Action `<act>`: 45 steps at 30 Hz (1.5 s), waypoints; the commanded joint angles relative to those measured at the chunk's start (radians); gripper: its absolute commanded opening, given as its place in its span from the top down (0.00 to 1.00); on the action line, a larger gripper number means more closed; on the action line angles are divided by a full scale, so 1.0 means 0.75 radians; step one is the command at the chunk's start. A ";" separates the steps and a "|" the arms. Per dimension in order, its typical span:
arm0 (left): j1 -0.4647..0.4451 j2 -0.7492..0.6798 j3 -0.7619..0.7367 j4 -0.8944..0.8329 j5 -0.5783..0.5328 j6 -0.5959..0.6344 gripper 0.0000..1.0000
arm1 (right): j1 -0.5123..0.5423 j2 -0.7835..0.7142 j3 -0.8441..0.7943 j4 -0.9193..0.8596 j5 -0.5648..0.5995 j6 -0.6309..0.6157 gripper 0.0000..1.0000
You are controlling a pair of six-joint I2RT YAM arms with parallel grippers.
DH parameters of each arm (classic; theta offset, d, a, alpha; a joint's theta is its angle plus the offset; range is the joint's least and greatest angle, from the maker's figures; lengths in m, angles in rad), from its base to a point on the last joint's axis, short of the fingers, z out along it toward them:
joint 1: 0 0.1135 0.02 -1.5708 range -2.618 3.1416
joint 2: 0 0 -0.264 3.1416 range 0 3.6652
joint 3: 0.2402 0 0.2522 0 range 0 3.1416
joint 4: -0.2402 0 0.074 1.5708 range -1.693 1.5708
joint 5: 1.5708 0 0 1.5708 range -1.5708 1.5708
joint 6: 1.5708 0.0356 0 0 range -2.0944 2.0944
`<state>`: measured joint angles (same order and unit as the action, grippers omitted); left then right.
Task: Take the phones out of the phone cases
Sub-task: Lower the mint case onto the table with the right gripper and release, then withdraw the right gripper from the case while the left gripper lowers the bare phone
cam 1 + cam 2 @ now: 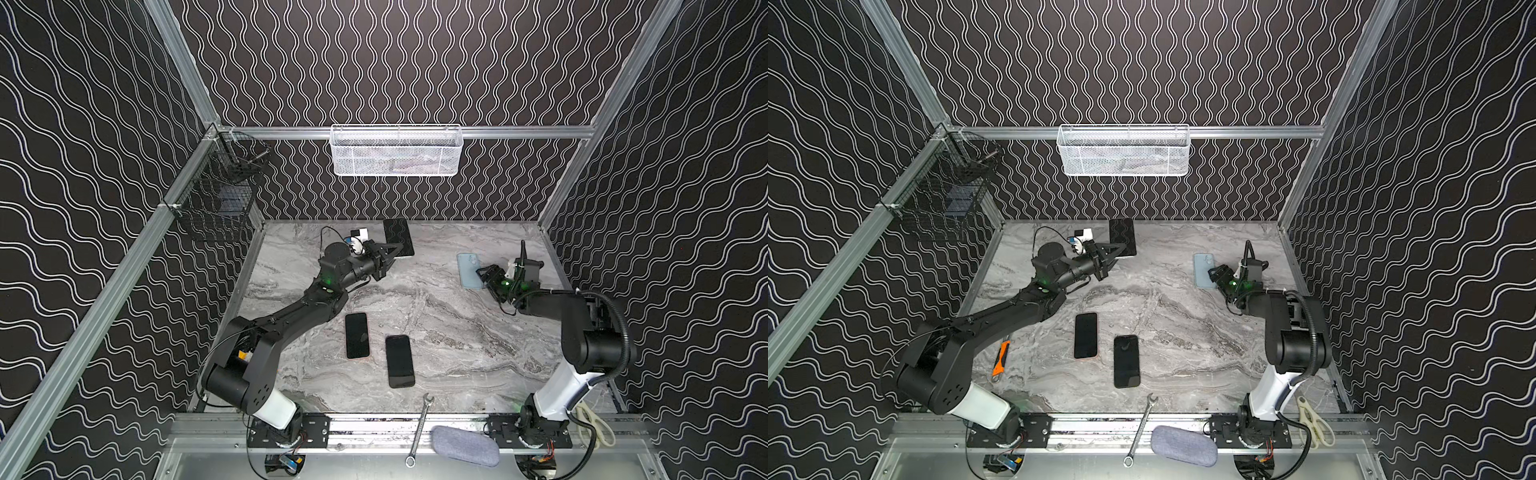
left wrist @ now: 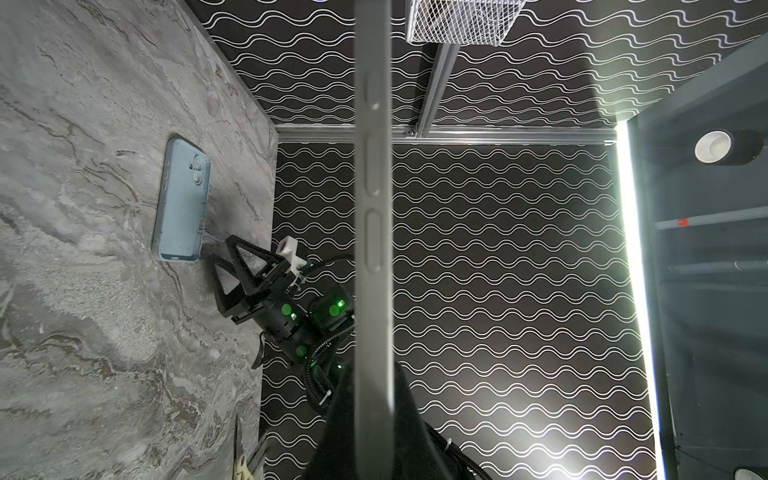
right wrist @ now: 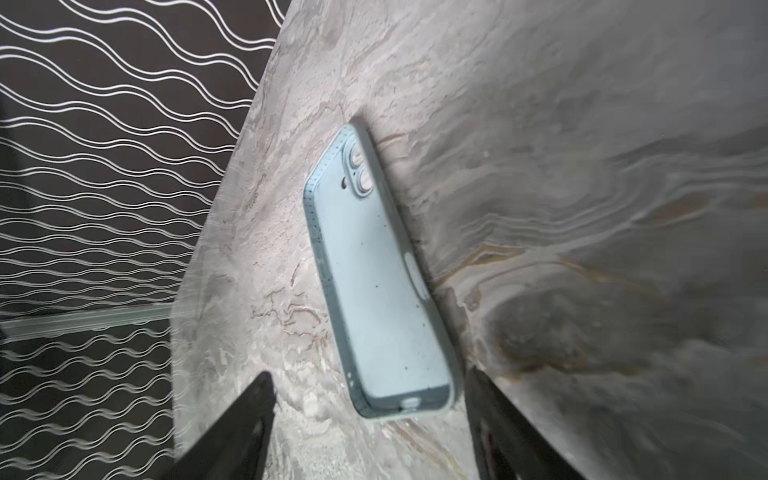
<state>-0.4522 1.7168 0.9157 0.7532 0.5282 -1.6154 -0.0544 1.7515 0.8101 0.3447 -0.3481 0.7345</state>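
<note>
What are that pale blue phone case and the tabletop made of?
Pale blue case: probably soft silicone or rubbery plastic, matte, with a translucent dotted rim. Tabletop: marble-look, grey veined; whether stone or printed laminate, I cannot tell.

black wavy-lined walls enclose a grey marble tabletop framed in aluminium rails

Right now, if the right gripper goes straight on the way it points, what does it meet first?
The light blue phone case, flat on the table: its near short end sits just ahead of the open right gripper. Height is unclear; riding high, it might pass over.
</note>
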 commanded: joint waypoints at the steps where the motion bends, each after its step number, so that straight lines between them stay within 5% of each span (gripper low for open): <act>1: -0.007 0.018 0.022 0.086 0.000 0.054 1.00 | -0.001 -0.060 -0.003 -0.090 0.068 -0.070 0.23; 22: -0.198 0.509 0.357 0.055 -0.132 0.346 1.00 | -0.001 -0.842 -0.164 -0.412 -0.014 -0.222 0.17; 45: -0.260 0.963 0.634 0.028 -0.107 0.462 1.00 | -0.001 -0.810 -0.184 -0.368 -0.057 -0.261 0.17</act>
<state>-0.6441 2.4252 1.3640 0.7303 0.4492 -1.3025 -0.0544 1.1309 0.6689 0.0383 -0.3798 0.5560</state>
